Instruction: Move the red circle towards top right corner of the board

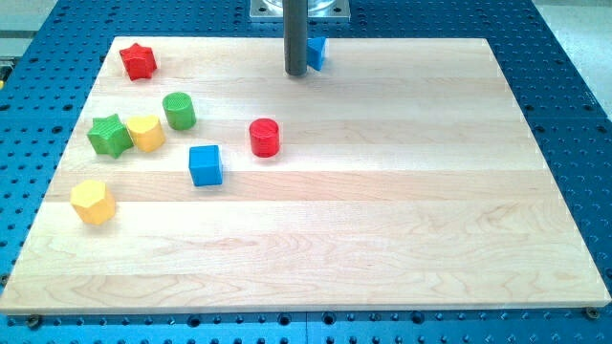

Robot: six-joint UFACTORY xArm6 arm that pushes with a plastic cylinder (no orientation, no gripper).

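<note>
Red circle (264, 137) sat left of board centre, untouched.
Left to right: yellow block, green star (109, 135), red star, yellow block, green cylinder (179, 110), blue cube (205, 164), then red circle. My tip (296, 73) stood well away from it, beside a blue block (316, 53); no claw fitted, just a bare rod. Looked light, rigid, slippery; push from lower left. Smooth wooden board (402, 210), clear run to the right.

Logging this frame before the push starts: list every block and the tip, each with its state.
red circle: upright, mid-board, untouched
my tip: near top edge, apart from red circle
blue block: partly hidden behind rod
red star: top left, alone
green cylinder: upright
green star: touching yellow block
blue cube: alone
yellow hexagon: near left edge
</note>
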